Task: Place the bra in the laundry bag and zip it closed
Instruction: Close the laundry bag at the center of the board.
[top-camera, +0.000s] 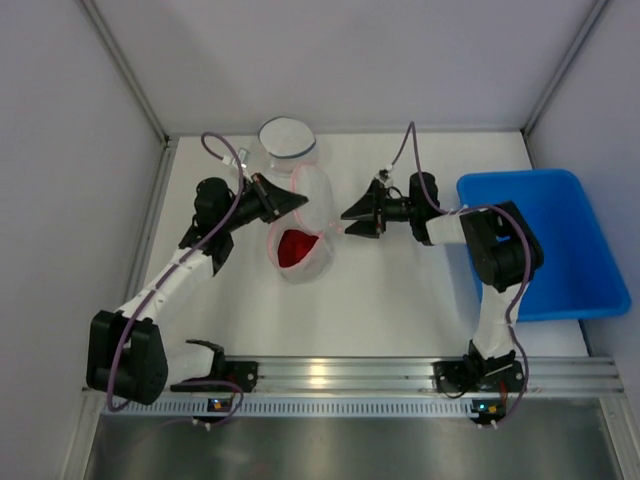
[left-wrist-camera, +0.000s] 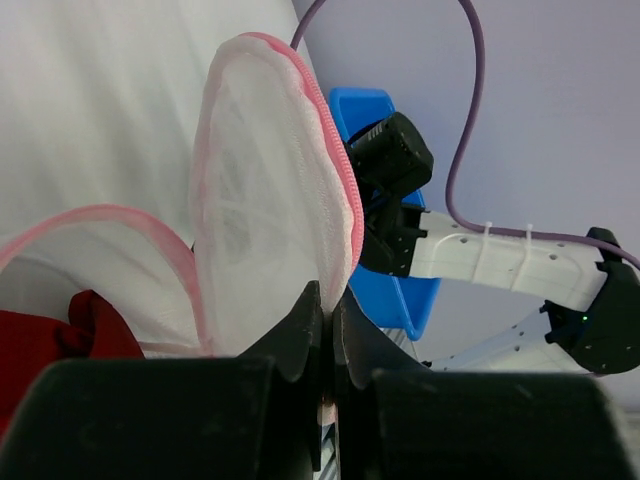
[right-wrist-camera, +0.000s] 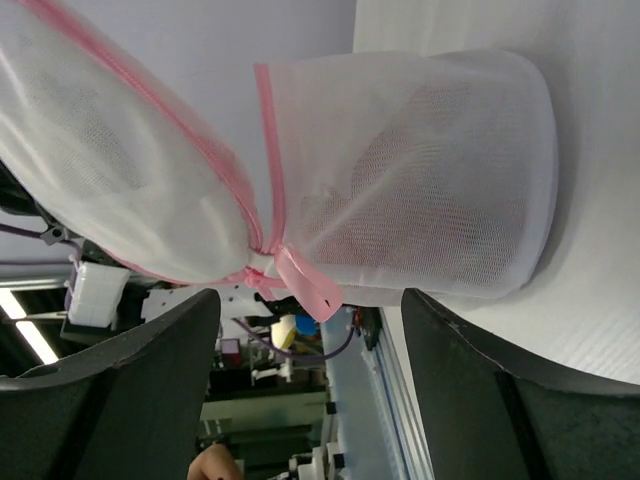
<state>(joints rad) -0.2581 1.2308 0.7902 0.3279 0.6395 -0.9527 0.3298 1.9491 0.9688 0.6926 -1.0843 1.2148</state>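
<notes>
The white mesh laundry bag (top-camera: 312, 258) with a pink zipper lies at the table's middle, its round lid (top-camera: 312, 192) raised. The red bra (top-camera: 294, 247) lies inside the bag. My left gripper (top-camera: 298, 204) is shut on the lid's pink edge; in the left wrist view the lid (left-wrist-camera: 270, 190) stands up from my gripper (left-wrist-camera: 328, 300), and the bra (left-wrist-camera: 55, 335) shows at lower left. My right gripper (top-camera: 348, 222) is open just right of the bag. In the right wrist view the bag (right-wrist-camera: 430, 170) and a pink tab (right-wrist-camera: 312, 285) sit ahead of my open gripper (right-wrist-camera: 308, 300).
A second white mesh bag (top-camera: 287, 140) with a blue rim stands at the back, behind the lid. A blue bin (top-camera: 560, 240) sits at the right, beside the right arm; it also shows in the left wrist view (left-wrist-camera: 372, 108).
</notes>
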